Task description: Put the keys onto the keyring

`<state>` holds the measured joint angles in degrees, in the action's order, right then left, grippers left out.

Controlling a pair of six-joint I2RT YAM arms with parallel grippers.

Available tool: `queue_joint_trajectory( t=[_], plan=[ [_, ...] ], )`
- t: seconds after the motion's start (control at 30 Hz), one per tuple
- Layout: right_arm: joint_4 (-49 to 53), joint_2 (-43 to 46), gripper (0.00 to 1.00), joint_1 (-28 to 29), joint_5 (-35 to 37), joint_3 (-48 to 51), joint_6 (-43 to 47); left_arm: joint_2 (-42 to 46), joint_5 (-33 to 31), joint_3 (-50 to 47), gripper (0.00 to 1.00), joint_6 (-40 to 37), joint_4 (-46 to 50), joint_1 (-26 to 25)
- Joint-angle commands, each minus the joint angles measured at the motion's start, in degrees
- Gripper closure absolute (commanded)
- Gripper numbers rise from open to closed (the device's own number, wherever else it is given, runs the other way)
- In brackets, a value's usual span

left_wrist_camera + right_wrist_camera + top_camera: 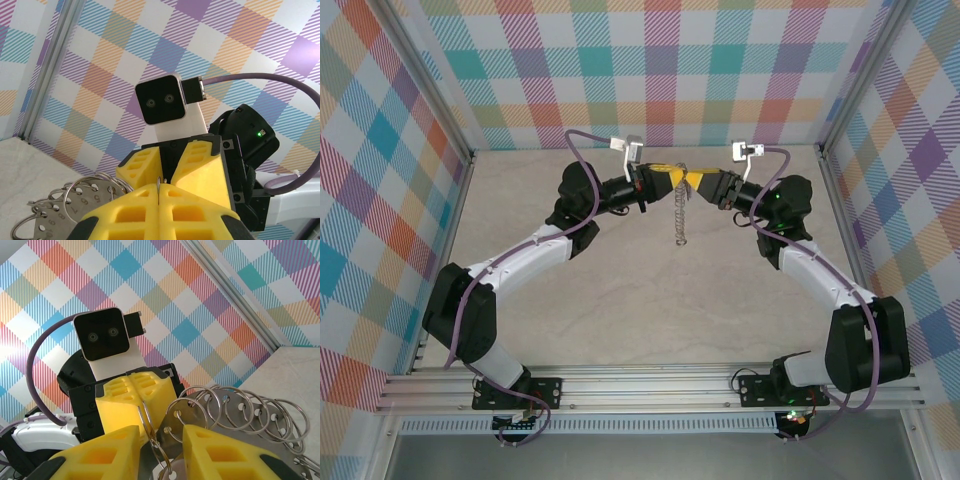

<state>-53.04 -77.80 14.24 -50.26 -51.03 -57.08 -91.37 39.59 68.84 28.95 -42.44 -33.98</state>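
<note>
The left gripper [159,194], jaws clamped tight, holds the keyring [681,214] hanging steady, while the right gripper [160,436], jaws partly apart, straddles one wire loop [146,420].

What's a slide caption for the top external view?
Above the table, left gripper and right gripper meet tip to tip, the keyring dangling between them.

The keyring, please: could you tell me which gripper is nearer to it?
Left. The left gripper is shut on the top of the keyring; the right gripper straddles its loops, jaws apart.
</note>
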Motion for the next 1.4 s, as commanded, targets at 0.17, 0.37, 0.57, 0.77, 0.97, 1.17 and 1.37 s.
queue_joint_trajectory(
  t=[0.17, 0.37, 0.57, 0.77, 0.97, 1.17, 1.37],
  plan=[
    [-2.7, -0.4, 0.79, 0.8, -1.4, -0.4, -0.5, -0.3, 0.7, 2.5, 1.0, 0.5, -4.5, 0.5],
    [-2.0, -0.6, 0.82, 1.2, -1.7, -1.4, -0.3, -0.5, 0.7, 2.3, 1.0, 0.6, -4.0, 0.5],
    [0.4, -0.2, 1.0, 1.2, -1.4, -1.7, 1.1, -0.5, 0.6, 2.1, 1.0, 0.7, -3.8, 0.5],
    [4.2, -0.4, 1.0, 1.2, -1.1, -2.5, 3.7, 0.7, -4.5, 1.4, 0.94, -1.4, 0.9, 0.6],
    [23.4, -0.1, 1.0, 1.1, -2.3, -7.7, 16.5, 4.2, -6.7, 1.4, 0.68, -6.7, 9.1, 2.2],
    [39.2, -2.6, 1.0, 1.1, -5.3, -14.3, 28.4, 7.4, -5.2, 4.4, 0.61, -16.3, 23.8, 4.7],
    [52.8, -6.3, 1.0, 1.1, -8.5, -22.6, 39.5, 6.2, 1.5, 10.8, 0.59, -23.7, 35.8, 8.1]
  ],
)
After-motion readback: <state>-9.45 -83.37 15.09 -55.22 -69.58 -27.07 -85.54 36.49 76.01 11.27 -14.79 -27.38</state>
